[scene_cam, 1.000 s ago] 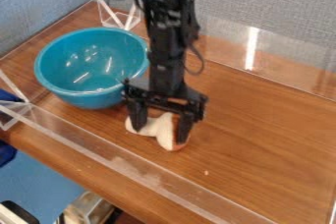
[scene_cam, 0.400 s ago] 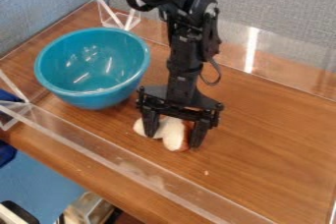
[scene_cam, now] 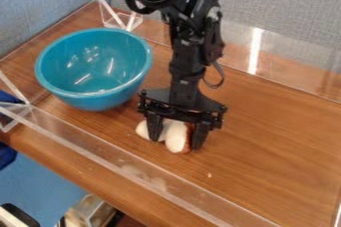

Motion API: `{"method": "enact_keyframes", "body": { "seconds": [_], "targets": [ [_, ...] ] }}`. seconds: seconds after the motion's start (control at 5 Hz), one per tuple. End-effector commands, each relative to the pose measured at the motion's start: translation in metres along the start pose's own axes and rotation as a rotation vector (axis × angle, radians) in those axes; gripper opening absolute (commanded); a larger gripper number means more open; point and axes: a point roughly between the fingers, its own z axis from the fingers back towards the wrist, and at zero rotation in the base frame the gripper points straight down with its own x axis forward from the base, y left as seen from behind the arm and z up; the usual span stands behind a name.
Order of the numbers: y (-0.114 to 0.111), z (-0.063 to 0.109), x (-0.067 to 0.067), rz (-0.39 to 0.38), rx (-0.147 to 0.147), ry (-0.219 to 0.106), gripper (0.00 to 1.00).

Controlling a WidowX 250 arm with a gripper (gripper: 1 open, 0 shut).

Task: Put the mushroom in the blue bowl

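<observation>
The mushroom (scene_cam: 173, 140) lies on the wooden table, showing as a small cream-white lump low between the fingers. My gripper (scene_cam: 177, 131) points straight down over it, with one finger on each side and the tips almost at the table. The jaws still stand spread, and I cannot tell whether the pads touch the mushroom. The blue bowl (scene_cam: 90, 68), big, glossy and turquoise, stands upright to the left of the gripper, about a hand's width away, with nothing in it.
A clear acrylic wall (scene_cam: 94, 143) runs along the table's front edge and another (scene_cam: 286, 57) along the back right. A clear acrylic corner bracket (scene_cam: 124, 16) sits behind the bowl. Bare wood (scene_cam: 273, 141) stretches to the right of the gripper.
The gripper has settled slightly lower and to the right around the mushroom, with a small roll of the wrist. Its fingers look a little closer together. The bowl has stayed put; the mushroom has shifted slightly to the right.
</observation>
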Motion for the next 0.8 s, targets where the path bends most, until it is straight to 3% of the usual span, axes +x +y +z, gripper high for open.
{"method": "enact_keyframes", "body": {
  "seconds": [0.0, 0.4, 0.6],
  "targets": [
    [0.017, -0.007, -0.002, 0.058, 0.005, 0.0, 0.0],
    [0.04, -0.006, -0.006, 0.096, 0.017, 0.001, 0.0],
    [0.031, -0.007, -0.005, 0.069, 0.03, -0.01, 0.0]
  ]
}}
